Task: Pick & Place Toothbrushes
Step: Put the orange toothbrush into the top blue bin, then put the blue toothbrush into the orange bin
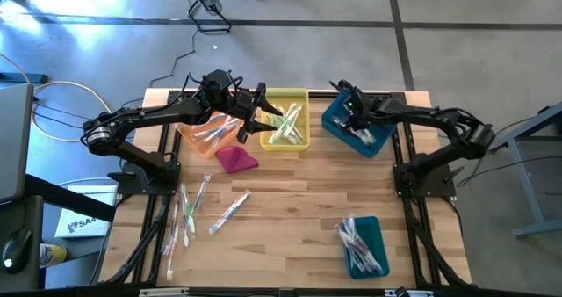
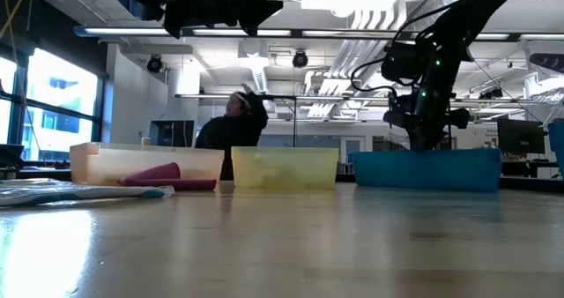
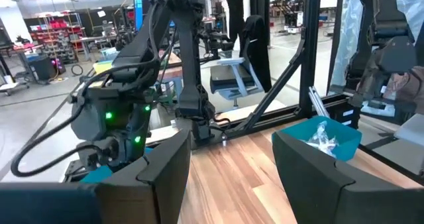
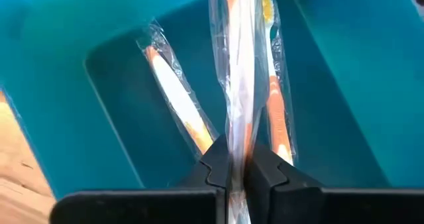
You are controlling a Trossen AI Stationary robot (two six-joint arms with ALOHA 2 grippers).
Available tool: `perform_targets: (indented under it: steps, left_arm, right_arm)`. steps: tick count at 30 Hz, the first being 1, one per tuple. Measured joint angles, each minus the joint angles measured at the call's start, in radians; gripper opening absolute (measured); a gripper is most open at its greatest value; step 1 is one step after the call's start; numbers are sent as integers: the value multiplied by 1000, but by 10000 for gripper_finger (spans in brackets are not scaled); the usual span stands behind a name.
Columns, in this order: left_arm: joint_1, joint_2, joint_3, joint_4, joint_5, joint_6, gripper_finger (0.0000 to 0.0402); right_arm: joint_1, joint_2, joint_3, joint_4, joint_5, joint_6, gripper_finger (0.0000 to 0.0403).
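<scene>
My right gripper (image 1: 356, 121) (image 4: 238, 161) points down into the far teal bin (image 1: 338, 121), shut on a clear-wrapped toothbrush (image 4: 240, 85). Two more wrapped toothbrushes (image 4: 175, 95) lie on that bin's floor. My left gripper (image 1: 263, 117) (image 3: 232, 158) hovers open and empty between the orange bin (image 1: 189, 134) and the yellow bin (image 1: 303, 99). Other toothbrushes lie in the yellow bin (image 1: 285, 126), in the orange bin (image 1: 215, 132), in the near teal bin (image 1: 358, 244), and loose on the table (image 1: 189, 207) (image 1: 228, 211). My right gripper pinches the wrapped toothbrush between its two fingertips, on the wrapper just past the fingers (image 4: 238, 134). It comes from above, pointing down, and the toothbrush runs on along the fingers into the teal bin. Whether its far end touches the bin floor, I cannot tell.
A magenta cloth lump (image 1: 235, 159) lies in front of the orange and yellow bins. The three far bins stand in a row along the table's far edge. Bare wood (image 1: 299, 200) spreads across the table's middle. A person (image 2: 233, 126) stands beyond the table in the low view.
</scene>
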Motion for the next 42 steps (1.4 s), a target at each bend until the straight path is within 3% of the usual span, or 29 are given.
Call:
perform_targets:
  steps: [5, 13, 17, 26, 32, 36, 42]
  left_arm:
    - [0, 0, 0, -1, 0, 0, 209]
    - [0, 0, 0, -3, 1, 0, 209]
    - [0, 0, 0, -3, 3, 0, 209]
    - [0, 0, 0, -37, 1, 0, 209]
    - [0, 0, 0, -40, -27, 1, 209]
    - [0, 0, 0, -72, -37, 84, 209]
    - [0, 0, 0, -152, -204, 165, 209]
  right_arm:
    - [0, 7, 0, 5, 1, 0, 23]
    - [0, 7, 0, 6, 6, -8, 105]
    - [0, 3, 0, 20, 5, -9, 122]
    - [10, -130, 0, 97, -59, -69, 83]
    - [80, -247, 0, 278, -191, -152, 53]
    - [137, -289, 0, 376, -231, -189, 40]
    - [213, -304, 0, 418, -231, -192, 20]
